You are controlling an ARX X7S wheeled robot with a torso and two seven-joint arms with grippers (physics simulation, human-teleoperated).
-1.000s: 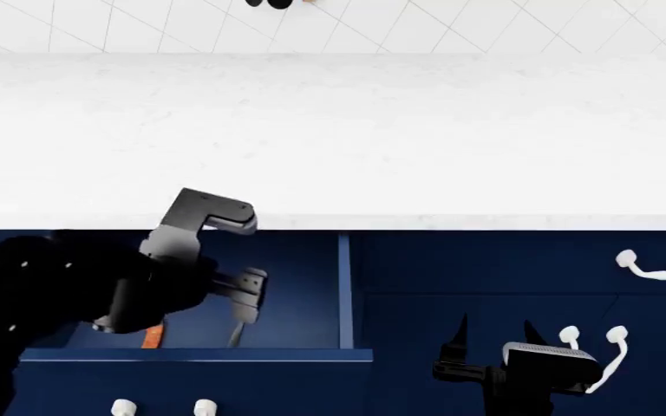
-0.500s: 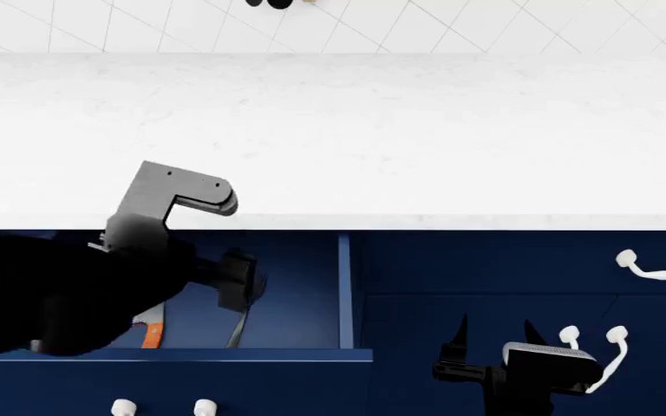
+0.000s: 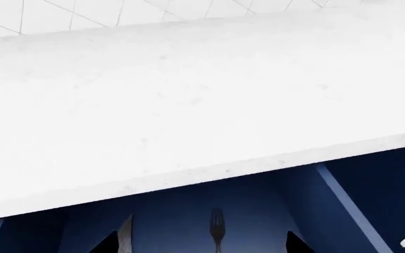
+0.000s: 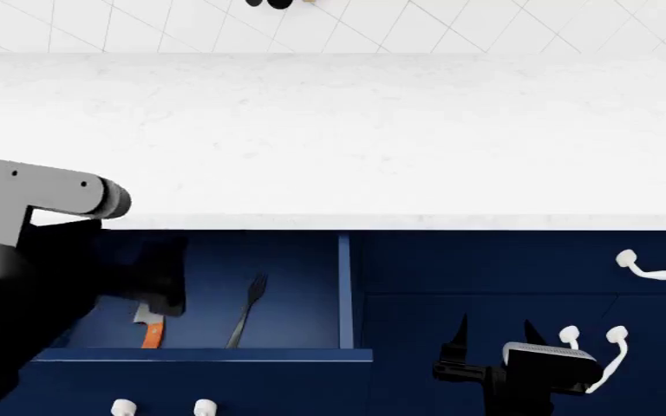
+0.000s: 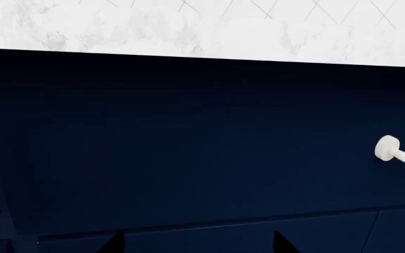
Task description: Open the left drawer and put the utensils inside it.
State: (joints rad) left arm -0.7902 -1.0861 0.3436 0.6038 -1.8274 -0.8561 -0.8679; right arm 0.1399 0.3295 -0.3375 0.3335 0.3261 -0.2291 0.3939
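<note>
2 light, stiff utensils, orange-handled knife [image 4: 148, 328] and slim black fork [image 4: 245, 314], lie in the open navy-blue drawer [image 4: 310, 286]; both end effectors, left [image 3: 201, 243] and right [image 4: 494, 334], spread wide, empty.

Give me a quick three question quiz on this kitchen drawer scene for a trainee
1. True or false: the small slim black fork lies inside the open navy-blue left drawer.
2. Which utensil lies nearer the drawer's right wall: A the fork, B the orange-handled knife?
3. Fill in: the right claw hangs in front of the closed navy ____, beside a white curved handle.

Key: 1 true; 2 A; 3 cabinet front.
</note>
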